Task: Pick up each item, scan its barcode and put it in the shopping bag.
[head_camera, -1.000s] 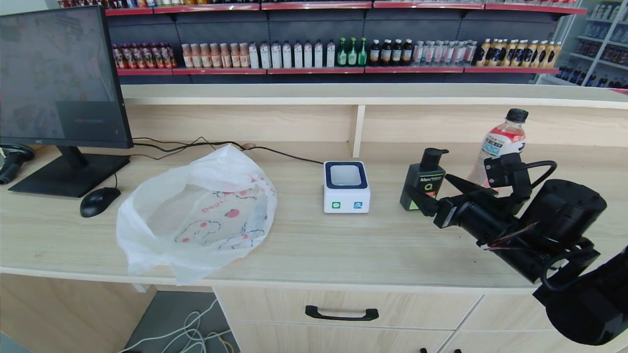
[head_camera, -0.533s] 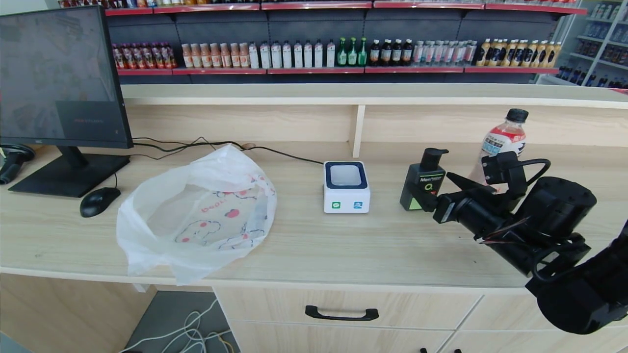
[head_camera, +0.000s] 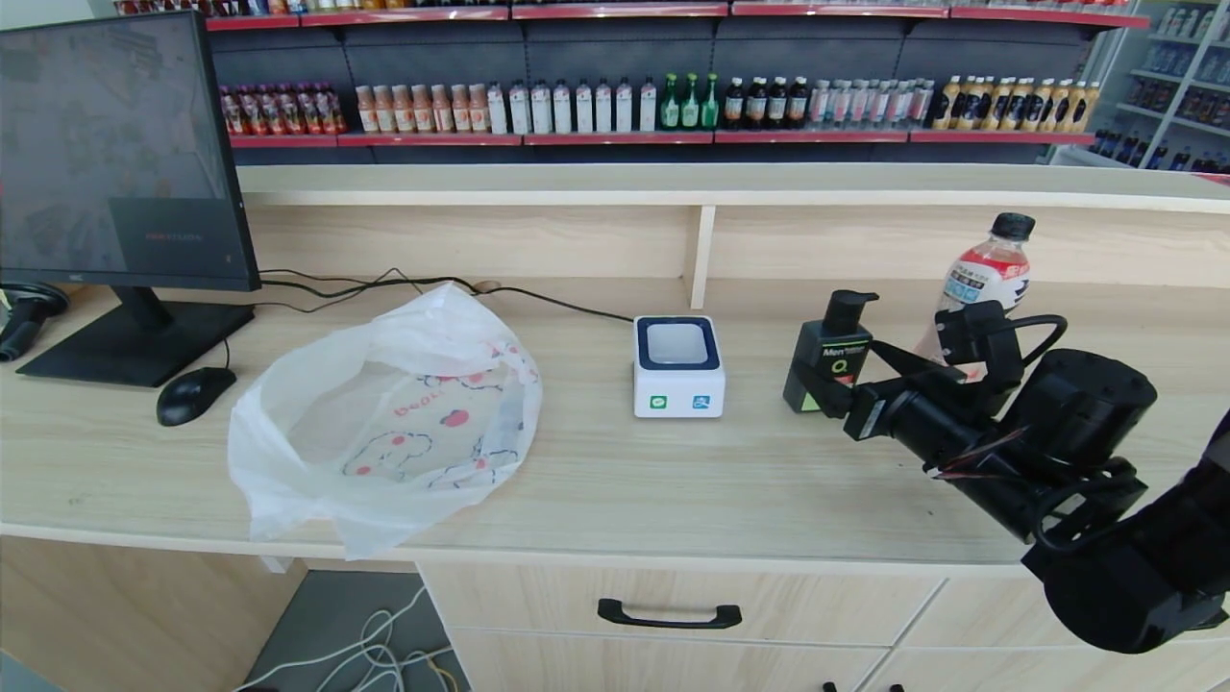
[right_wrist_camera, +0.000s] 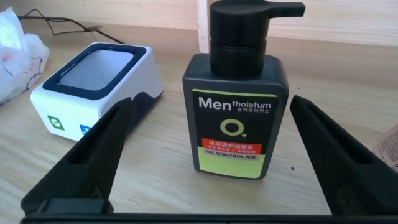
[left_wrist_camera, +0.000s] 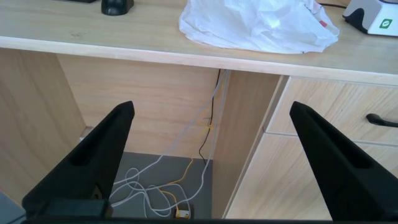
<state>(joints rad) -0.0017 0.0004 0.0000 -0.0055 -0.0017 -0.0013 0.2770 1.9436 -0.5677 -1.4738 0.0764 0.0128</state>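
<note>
Right tool (head_camera: pixel 846 369) spread before pump bottle (head_camera: pixel 828 352), scanner (head_camera: pixel 677 366) beside, drink bottle (head_camera: pixel 986 273) behind

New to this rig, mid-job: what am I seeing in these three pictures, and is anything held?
It is a two-armed robot at a shop counter. The wide picture comes from its head; the other two come from cameras on each wrist. On the counter lie a shopping bag, a scanner, a black pump bottle and a drink bottle. The right end effector is open, with the pump bottle close before it. The left end effector hangs open below the counter edge. Nothing is held.
</note>
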